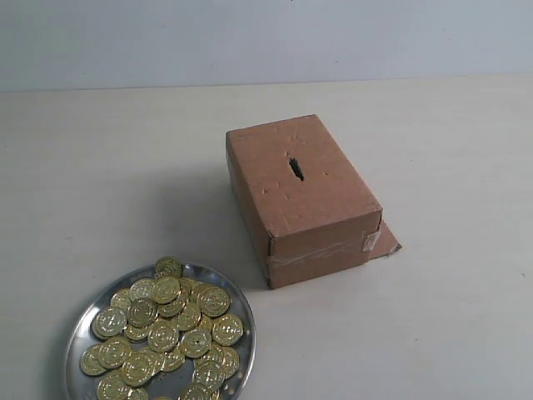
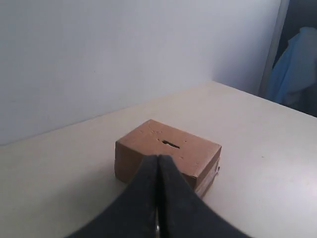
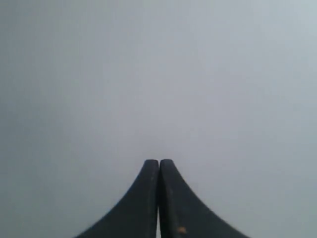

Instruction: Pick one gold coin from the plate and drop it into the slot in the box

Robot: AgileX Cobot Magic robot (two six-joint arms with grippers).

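Note:
The silver plate (image 1: pixel 241 312) lies at the front left of the table in the exterior view, heaped with several gold coins (image 1: pixel 163 335). The brown cardboard box (image 1: pixel 308 200) stands mid-table with its dark slot (image 1: pixel 296 168) on top, tape on its near end and a flap at its right corner. Neither arm shows in the exterior view. My left gripper (image 2: pixel 158 157) is shut with nothing between its fingers; the box (image 2: pixel 143 144) and slot (image 2: pixel 171 144) lie well beyond and below its tips. My right gripper (image 3: pixel 159 161) is shut and faces a blank grey surface.
The pale table (image 1: pixel 450 150) stretches round the box and plate, with a light wall (image 1: pixel 250 37) behind. In the left wrist view a blue cloth (image 2: pixel 297 69) hangs beyond the table's far edge.

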